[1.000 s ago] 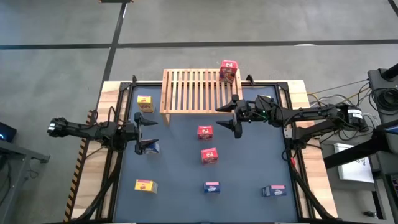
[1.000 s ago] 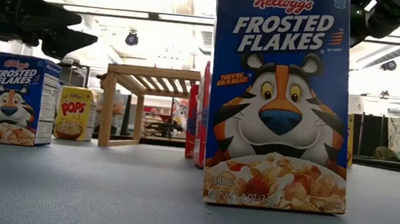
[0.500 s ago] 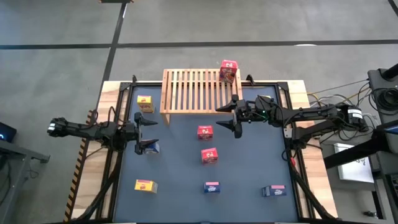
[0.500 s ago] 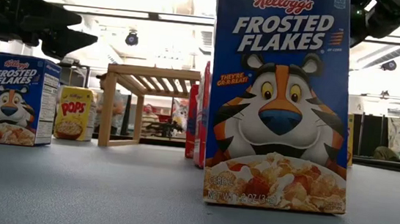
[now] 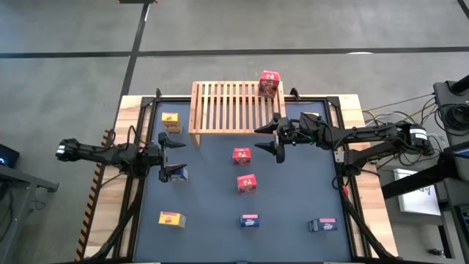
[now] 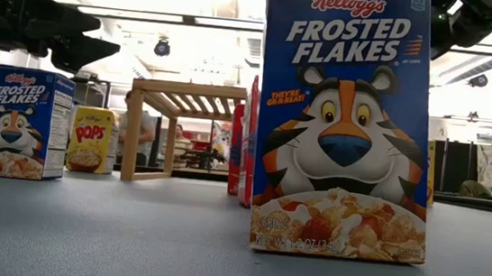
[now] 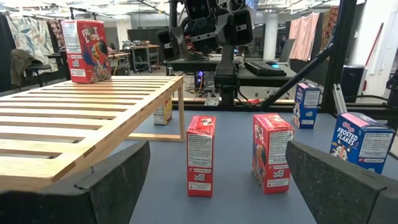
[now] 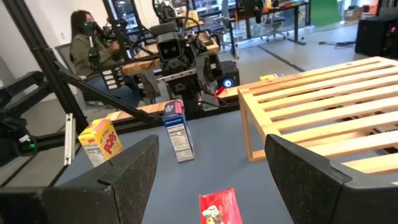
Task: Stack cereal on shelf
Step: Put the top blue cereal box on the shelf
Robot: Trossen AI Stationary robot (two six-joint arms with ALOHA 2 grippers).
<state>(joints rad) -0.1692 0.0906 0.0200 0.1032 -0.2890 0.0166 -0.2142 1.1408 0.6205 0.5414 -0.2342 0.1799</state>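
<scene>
**Spotter:** Where's the cereal, and which way do the boxes stand?

**Operator:** I see one red Froot Loops box [image 5: 269, 83] upright on the far right corner of the slatted wooden shelf [image 5: 229, 107], long axis vertical. The others stand upright on the dark worktop [image 5: 293, 191]: two red boxes [image 5: 242, 155] [image 5: 246, 183] near the middle, a yellow Pops box [image 5: 171, 122] left of the shelf, another yellow box [image 5: 171, 218] at the near left, and two blue Frosted Flakes boxes [image 5: 249, 221] [image 5: 322, 225] along the near edge.

**Spotter:** And your jaws?

**Operator:** My left gripper [image 5: 171, 155] hangs with jaws apart, holding nothing; a blue box [image 5: 178, 174] sits just beside them. My right gripper [image 5: 272, 139] hangs beside the shelf's near right corner, jaws apart and empty, with the closer red box a little to the side.
</scene>
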